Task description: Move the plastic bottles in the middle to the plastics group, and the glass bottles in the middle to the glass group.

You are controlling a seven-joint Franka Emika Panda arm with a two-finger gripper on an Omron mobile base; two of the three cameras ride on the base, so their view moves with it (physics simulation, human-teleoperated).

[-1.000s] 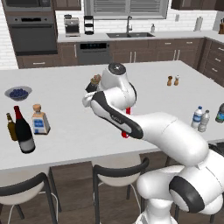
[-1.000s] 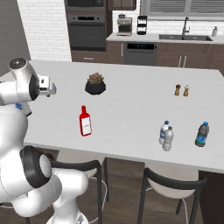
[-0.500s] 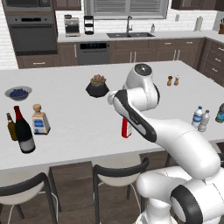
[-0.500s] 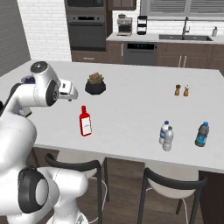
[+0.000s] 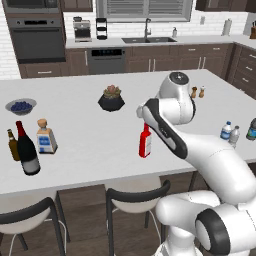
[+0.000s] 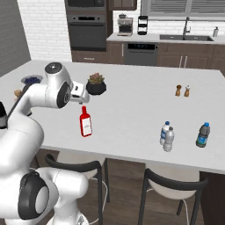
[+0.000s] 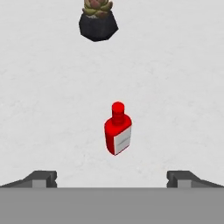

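The arm is reaching out over the middle of the white island counter [image 5: 90, 140], and its gripper [image 7: 112, 177] is hanging above the red bottle [image 7: 117, 130] with the jaws spread wide and nothing between them. That red bottle is standing upright and alone on the counter, with a potted succulent in a black pot [image 7: 98, 21] sitting farther back, well apart from it. Over at the left end, the tall dark wine bottle [image 5: 27, 149] is standing close beside the small brown beer bottle [image 5: 12, 145] and the squat clear bottle with the blue label [image 5: 45, 137], a bowl of blueberries [image 5: 20, 106] lying beyond them. At the right end, two small clear water bottles [image 6: 166, 136] are standing right together, with the dark blue-green bottle [image 6: 201, 135] just to their right. Salt and pepper shakers [image 6: 182, 91] are sitting toward the far right.
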